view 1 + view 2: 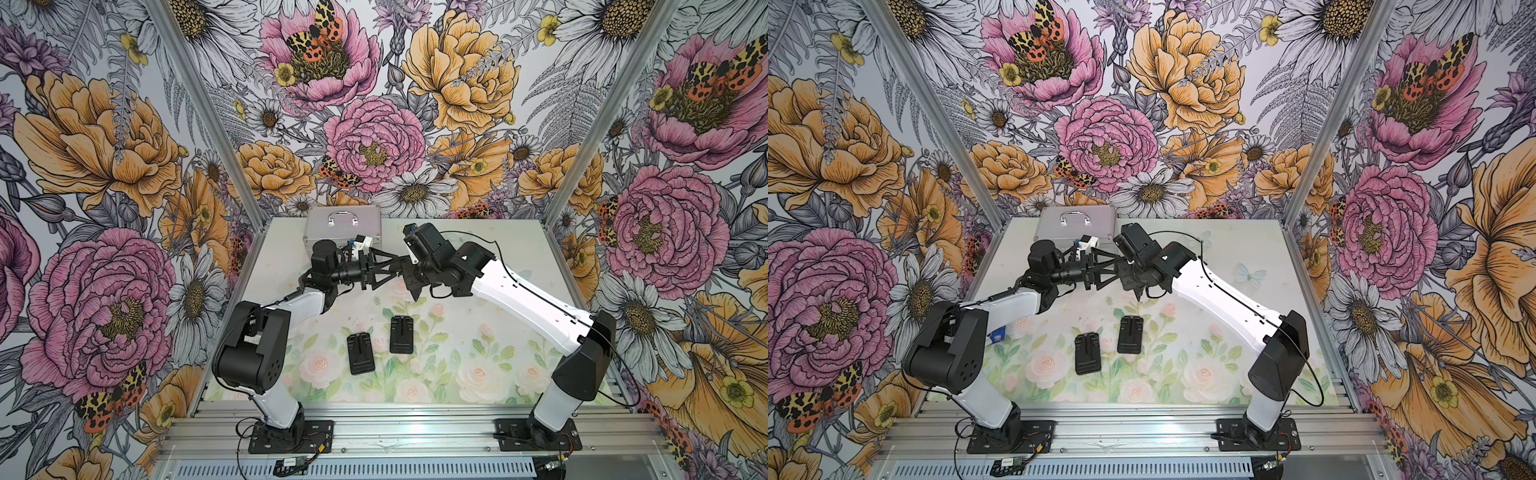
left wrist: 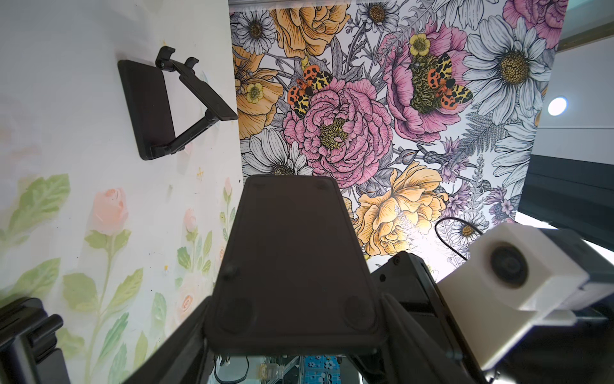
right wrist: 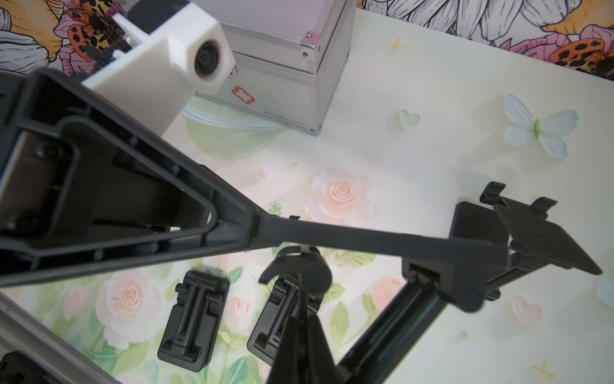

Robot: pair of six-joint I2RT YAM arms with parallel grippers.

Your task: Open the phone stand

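Observation:
My left gripper point(image 2: 297, 299) is shut on the flat black base of a phone stand point(image 2: 292, 246), held in the air above the table. In the right wrist view that base point(image 3: 382, 241) shows edge-on, with its arm point(image 3: 392, 329) hinged outward. The right gripper point(image 3: 300, 319) is shut on a thin hooked part of the same stand point(image 3: 295, 266). In both top views the two grippers point(image 1: 397, 270) point(image 1: 415, 293) meet mid-table.
Two folded black stands point(image 1: 360, 354) point(image 1: 402, 335) lie flat on the floral mat. An opened stand point(image 2: 159, 109) point(image 3: 531, 232) rests on the table farther right. A silver case point(image 1: 343, 226) stands at the back, close behind the left gripper.

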